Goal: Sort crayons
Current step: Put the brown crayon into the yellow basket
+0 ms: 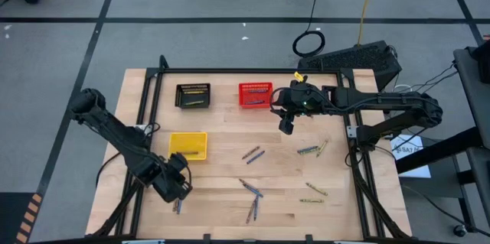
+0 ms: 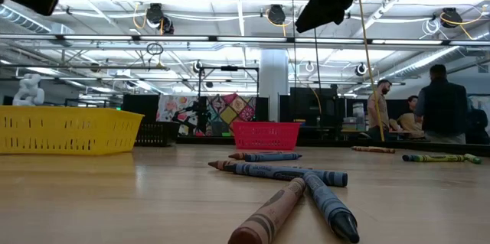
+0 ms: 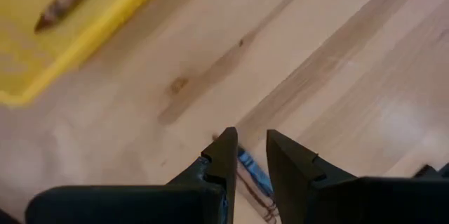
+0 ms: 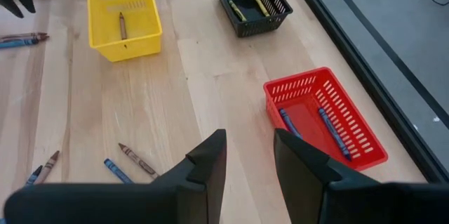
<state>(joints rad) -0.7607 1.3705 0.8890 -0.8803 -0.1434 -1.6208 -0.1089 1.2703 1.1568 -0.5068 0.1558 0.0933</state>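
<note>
Red basket (image 4: 326,117): two blue crayons (image 4: 332,132); yellow basket (image 4: 125,19), apparently one.

Two dark jointed arms, black cables

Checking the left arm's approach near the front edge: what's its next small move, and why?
Probably move the left pincer toward the front edge, then lower and close. Its jaws stand apart, near a blue crayon lying beside a brown one on the table, nothing gripped. The right pincer waits open near the red basket.
</note>
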